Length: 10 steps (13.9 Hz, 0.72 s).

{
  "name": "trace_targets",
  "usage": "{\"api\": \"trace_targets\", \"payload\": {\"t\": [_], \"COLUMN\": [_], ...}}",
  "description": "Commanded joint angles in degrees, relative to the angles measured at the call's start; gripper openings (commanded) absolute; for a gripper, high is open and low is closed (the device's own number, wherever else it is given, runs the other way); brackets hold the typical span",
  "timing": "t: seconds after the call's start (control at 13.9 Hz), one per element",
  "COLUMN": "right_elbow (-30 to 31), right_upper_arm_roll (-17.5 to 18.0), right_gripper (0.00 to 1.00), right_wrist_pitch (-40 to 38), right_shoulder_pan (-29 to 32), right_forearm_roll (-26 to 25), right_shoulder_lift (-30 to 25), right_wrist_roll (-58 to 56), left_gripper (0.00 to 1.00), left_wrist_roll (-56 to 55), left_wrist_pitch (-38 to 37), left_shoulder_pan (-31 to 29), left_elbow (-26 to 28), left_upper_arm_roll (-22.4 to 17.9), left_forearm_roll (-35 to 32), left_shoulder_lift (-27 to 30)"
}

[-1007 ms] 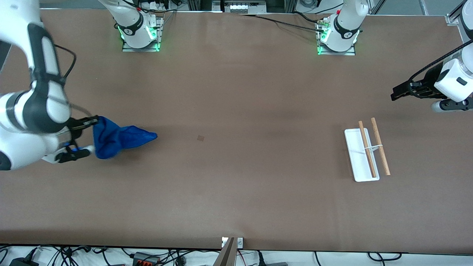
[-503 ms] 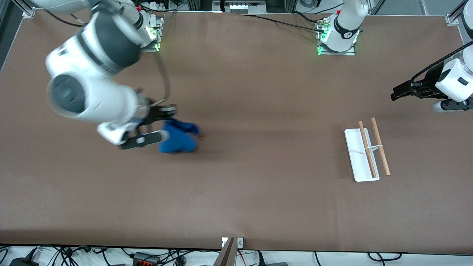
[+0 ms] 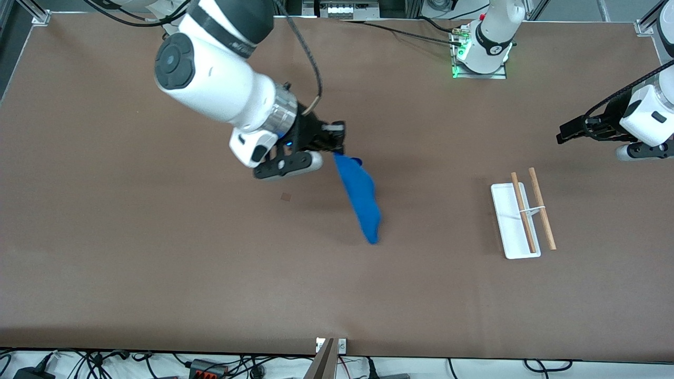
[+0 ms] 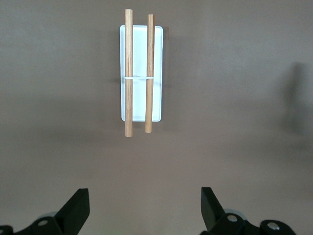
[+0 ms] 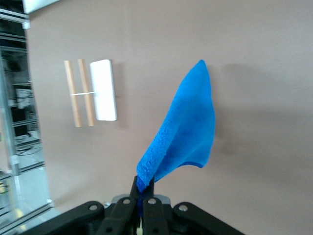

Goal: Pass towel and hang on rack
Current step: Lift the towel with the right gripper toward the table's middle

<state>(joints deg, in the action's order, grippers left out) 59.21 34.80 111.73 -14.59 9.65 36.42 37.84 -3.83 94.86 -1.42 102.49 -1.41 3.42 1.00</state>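
Right gripper (image 3: 337, 143): clenched on one corner of the towel (image 3: 362, 200), which hangs lengthwise over mid-table, well short of the rack (image 3: 515, 220). Left gripper (image 3: 566, 132): yours nearer the rack, fingers spread, empty, waiting above it; rods run roughly front to back.

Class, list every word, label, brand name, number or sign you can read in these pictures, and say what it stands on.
None can be read.
Round emblems on the arm bases: too small to read.
The towel, the rack, the table and both grippers, left gripper and right gripper, carry no lettering.
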Motion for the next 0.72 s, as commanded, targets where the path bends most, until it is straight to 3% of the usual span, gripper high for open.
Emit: {"api": "trace_targets", "payload": {"t": [0.0, 0.43, 0.65], "right_elbow": [-1.5, -1.3, -1.0], "right_upper_arm_roll": [1.7, 1.8, 1.7], "right_gripper": [0.0, 0.0, 0.0], "right_wrist_pitch": [4.9, 11.7, 11.8], "right_shoulder_pan": [-1.1, -4.4, -4.9], "right_forearm_roll": [2.6, 4.0, 3.9], "right_shoulder_lift": [0.7, 0.7, 0.8], "right_wrist_roll": [1.6, 1.8, 1.9], "left_gripper": [1.0, 1.0, 1.0], "left_wrist_roll": [1.9, 21.7, 32.7], "left_wrist_pitch": [-1.4, -1.5, -0.7], "left_shoulder_pan": [-2.2, -5.3, -5.7], "left_elbow": [-2.1, -4.8, -5.2], "left_upper_arm_roll": [0.2, 0.2, 0.1], "left_forearm_roll": [1.3, 4.5, 12.8], "left_shoulder_lift": [-2.1, -9.2, -12.4]}}
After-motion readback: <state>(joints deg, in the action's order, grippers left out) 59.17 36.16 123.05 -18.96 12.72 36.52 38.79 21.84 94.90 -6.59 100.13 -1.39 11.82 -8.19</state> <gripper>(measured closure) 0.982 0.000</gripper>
